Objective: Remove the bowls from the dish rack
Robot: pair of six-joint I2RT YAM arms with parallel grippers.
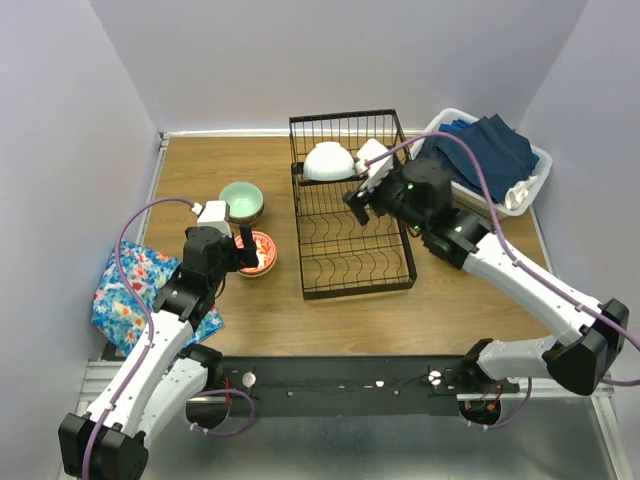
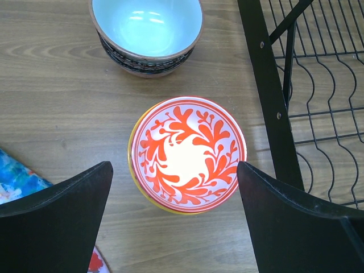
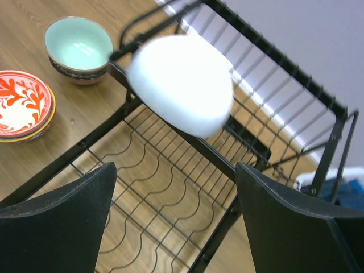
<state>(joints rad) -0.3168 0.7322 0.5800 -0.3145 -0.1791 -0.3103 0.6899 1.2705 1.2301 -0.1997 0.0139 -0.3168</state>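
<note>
The black wire dish rack (image 1: pixel 350 215) stands mid-table. A plain white bowl (image 1: pixel 328 162) lies upside down on its raised shelf. My right gripper (image 1: pixel 360 198) is open and empty over the rack's lower tray (image 3: pixel 170 170), just short of the white bowl (image 3: pixel 181 82). My left gripper (image 1: pixel 250 255) is open and empty above the red-patterned bowl (image 2: pixel 187 153), which is nested in a yellow-rimmed bowl on the table. A mint-green bowl (image 2: pixel 147 28) is stacked on a dark patterned bowl behind it.
A white plastic basket of blue cloths (image 1: pixel 495 160) stands right of the rack. A floral cloth (image 1: pixel 140 290) lies at the table's left front. The rack's black frame (image 2: pixel 273 85) runs close to the right of the red bowl.
</note>
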